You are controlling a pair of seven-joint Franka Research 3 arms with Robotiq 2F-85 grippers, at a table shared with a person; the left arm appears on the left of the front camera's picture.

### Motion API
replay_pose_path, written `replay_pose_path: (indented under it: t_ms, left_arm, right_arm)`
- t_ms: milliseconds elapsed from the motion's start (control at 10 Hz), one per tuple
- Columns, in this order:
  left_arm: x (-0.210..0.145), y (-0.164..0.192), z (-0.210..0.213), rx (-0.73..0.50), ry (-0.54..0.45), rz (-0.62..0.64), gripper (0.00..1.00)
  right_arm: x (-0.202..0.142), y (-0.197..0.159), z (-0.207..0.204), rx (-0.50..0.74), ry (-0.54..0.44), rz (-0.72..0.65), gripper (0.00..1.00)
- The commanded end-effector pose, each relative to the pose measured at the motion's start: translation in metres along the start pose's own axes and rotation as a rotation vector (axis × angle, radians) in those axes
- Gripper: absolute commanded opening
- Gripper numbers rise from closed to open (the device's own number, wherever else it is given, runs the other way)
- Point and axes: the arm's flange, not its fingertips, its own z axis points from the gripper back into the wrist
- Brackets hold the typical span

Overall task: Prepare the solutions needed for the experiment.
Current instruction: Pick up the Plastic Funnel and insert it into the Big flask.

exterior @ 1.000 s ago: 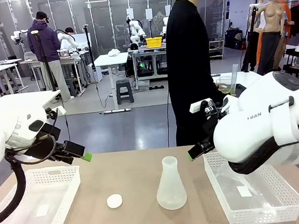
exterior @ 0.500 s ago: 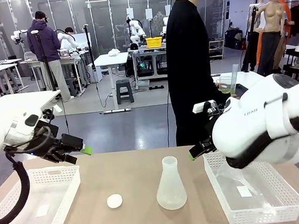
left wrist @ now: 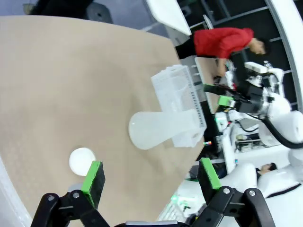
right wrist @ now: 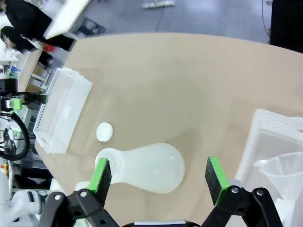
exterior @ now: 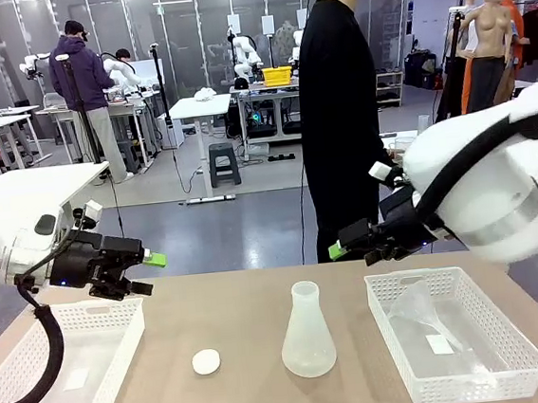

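White rounded arms [exterior: 497,189], black cable [exterior: 53,351], black fingers [right wrist: 87,202], green pads [right wrist: 215,174].

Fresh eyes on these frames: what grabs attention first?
A translucent white plastic conical flask stands upright mid-table, a small white round disc lying apart to its left. White lattice plastic baskets flank them: the left basket, and the right basket holding a clear plastic funnel. Above the far edge of the table, the white left arm and white right arm hover facing each other, jaws open, a person in black behind.
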Motion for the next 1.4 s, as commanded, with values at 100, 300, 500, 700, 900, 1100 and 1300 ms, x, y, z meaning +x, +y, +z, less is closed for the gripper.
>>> replay_pose_path:
  t_ms: [100,300,500,700,900,1100,1300]
  left_arm:
    - [0.010,0.018,-0.007,-0.204,-0.036,0.059,1.00]
    - [0.003,0.004,0.002,-0.155,-0.037,0.042,1.00]
    - [0.003,0.004,0.002,-0.155,-0.037,0.042,1.00]
    - [0.003,0.030,-0.008,-0.316,-0.040,0.219,1.00]
    - [0.008,0.053,0.002,-0.449,-0.067,0.331,1.00]
    - [0.004,0.060,0.009,-0.581,-0.047,0.399,1.00]
    - [-0.002,0.056,0.017,-0.583,-0.028,0.463,1.00]
  right_arm:
    - [0.004,-0.036,-0.043,0.156,-0.042,-0.142,1.00]
    - [0.003,-0.020,-0.006,0.088,-0.015,-0.127,1.00]
    - [0.003,-0.020,-0.006,0.088,-0.015,-0.127,1.00]
    - [0.006,-0.035,-0.017,0.296,-0.050,-0.269,1.00]
    - [0.006,-0.054,-0.021,0.382,-0.045,-0.397,1.00]
    - [0.005,-0.062,-0.022,0.494,-0.056,-0.504,1.00]
    - [0.001,-0.067,-0.023,0.604,-0.035,-0.607,1.00]
